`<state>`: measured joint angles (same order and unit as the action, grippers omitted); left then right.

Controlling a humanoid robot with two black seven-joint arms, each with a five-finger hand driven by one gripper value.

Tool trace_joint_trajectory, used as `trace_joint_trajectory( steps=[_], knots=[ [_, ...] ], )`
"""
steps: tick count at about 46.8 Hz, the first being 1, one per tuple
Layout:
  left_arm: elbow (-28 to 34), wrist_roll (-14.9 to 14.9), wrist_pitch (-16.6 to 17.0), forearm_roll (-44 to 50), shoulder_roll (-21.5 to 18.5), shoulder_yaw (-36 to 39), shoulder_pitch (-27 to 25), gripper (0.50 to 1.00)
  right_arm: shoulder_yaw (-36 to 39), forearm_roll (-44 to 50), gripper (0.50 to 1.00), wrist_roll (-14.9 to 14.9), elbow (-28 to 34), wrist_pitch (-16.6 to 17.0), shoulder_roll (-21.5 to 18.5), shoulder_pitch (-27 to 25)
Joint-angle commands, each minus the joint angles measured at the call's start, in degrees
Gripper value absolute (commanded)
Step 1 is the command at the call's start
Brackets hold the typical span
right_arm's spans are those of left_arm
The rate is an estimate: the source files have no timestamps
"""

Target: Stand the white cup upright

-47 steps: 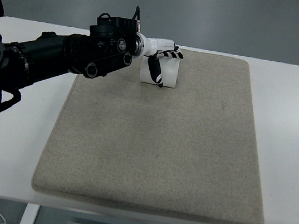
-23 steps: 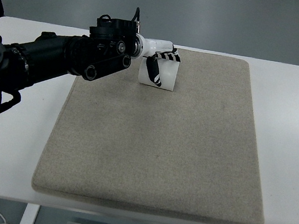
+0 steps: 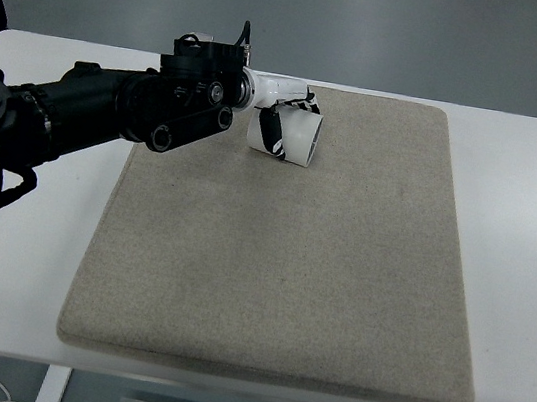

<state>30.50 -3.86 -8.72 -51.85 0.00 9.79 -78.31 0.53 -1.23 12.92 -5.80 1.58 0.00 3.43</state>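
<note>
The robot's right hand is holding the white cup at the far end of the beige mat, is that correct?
Not quite. It is the left hand, reaching in from the picture's left edge, that holds the white cup at the far end of the beige mat. The head view shows it; no right arm appears.

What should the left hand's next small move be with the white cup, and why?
Probably to go on turning the wrist until the cup's base faces the mat, then lower it. The left hand is closed around the white cup at the far end of the grey mat, and the cup is tilted rather than standing. Whether its base touches the mat cannot be told.
</note>
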Motion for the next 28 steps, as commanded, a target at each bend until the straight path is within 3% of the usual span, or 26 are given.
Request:
trace_joint_trajectory(
  steps=[1, 6, 10, 21, 28],
  knots=[
    [-0.1, 0.3, 0.8, 0.2, 0.0, 0.0, 0.0, 0.782, 0.0, 0.0, 0.930, 0.0, 0.0, 0.0, 0.0, 0.0],
    [-0.3, 0.3, 1.0, 0.3, 0.0, -0.3, -0.1, 0.583, 0.0, 0.0, 0.930, 0.0, 0.0, 0.0, 0.0, 0.0],
    [-0.5, 0.3, 1.0, 1.0, 0.0, -0.9, -0.2, 0.501, 0.0, 0.0, 0.930, 0.0, 0.0, 0.0, 0.0, 0.0],
    [-2.5, 0.3, 0.1, 2.9, 0.0, -9.3, -0.2, 0.500, 0.0, 0.0, 0.930, 0.0, 0.0, 0.0, 0.0, 0.0],
    [-2.9, 0.3, -1.1, 9.6, 0.0, -13.0, 0.0, 0.500, 0.0, 0.0, 0.930, 0.0, 0.0, 0.0, 0.0, 0.0]
  ],
)
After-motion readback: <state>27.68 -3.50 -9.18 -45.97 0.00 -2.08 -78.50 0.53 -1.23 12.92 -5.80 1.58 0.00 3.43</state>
